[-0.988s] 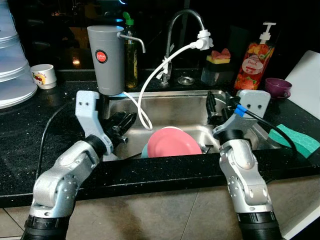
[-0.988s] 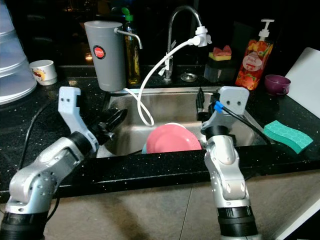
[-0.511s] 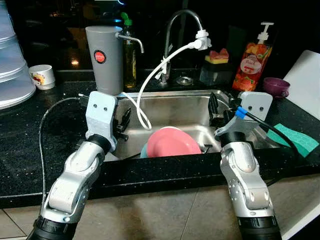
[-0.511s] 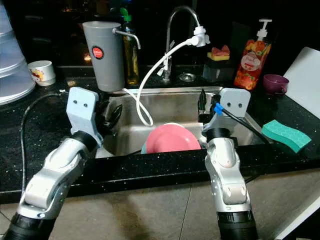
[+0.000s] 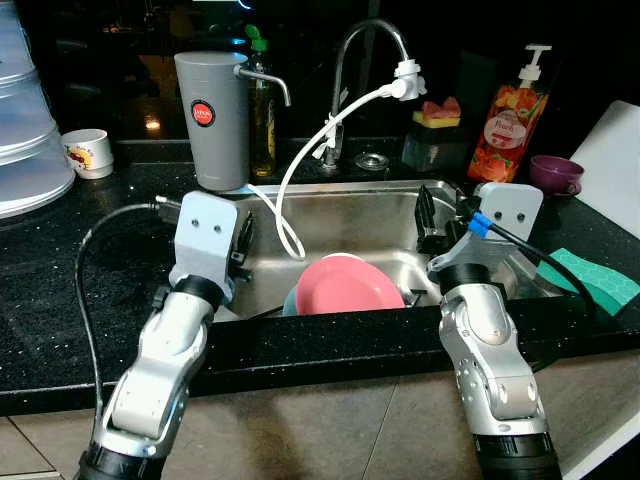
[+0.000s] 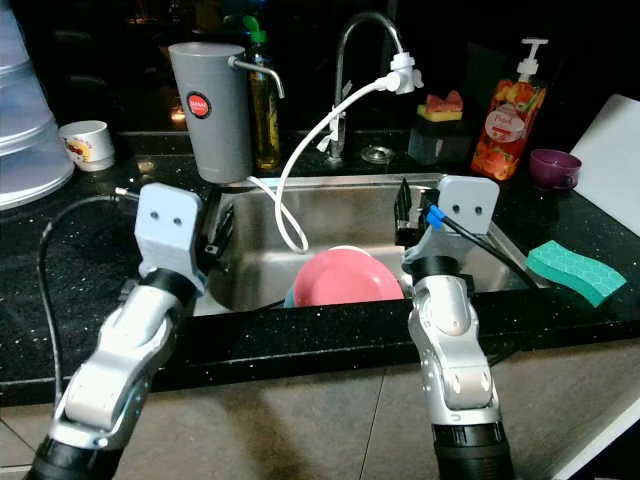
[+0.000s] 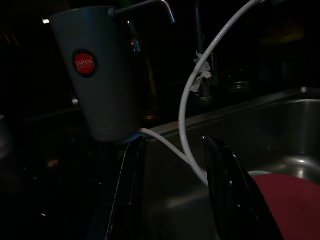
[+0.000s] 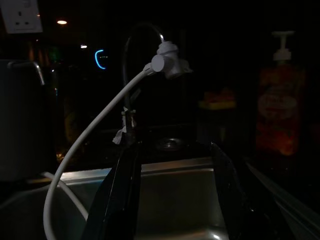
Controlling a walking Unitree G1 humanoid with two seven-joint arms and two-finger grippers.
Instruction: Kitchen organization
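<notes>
A pink plate (image 5: 345, 285) leans in the steel sink (image 5: 360, 215), over a pale blue dish (image 5: 289, 301) that peeks out at its left. My left gripper (image 5: 243, 238) hovers at the sink's left rim, open and empty, pointing toward the back; in the left wrist view its fingers (image 7: 129, 185) frame the grey jug (image 7: 102, 70) and the white hose (image 7: 192, 95). My right gripper (image 5: 425, 214) is held over the sink's right side, open with nothing in it; the right wrist view looks between its fingers (image 8: 122, 195) at the faucet's hose fitting (image 8: 167, 61).
Behind the sink stand a grey filter jug (image 5: 212, 120), a green-capped bottle (image 5: 261, 110), the faucet (image 5: 365, 40), a sponge holder (image 5: 437, 130) and a soap dispenser (image 5: 505, 120). A purple cup (image 5: 555, 175), green sponge (image 5: 590, 280) and white board (image 5: 615, 150) lie right; a white cup (image 5: 88, 152) left.
My left arm has swung in and its wrist has turned, so the gripper now points toward the back wall instead of across the sink. The right arm and plate stayed put.
</notes>
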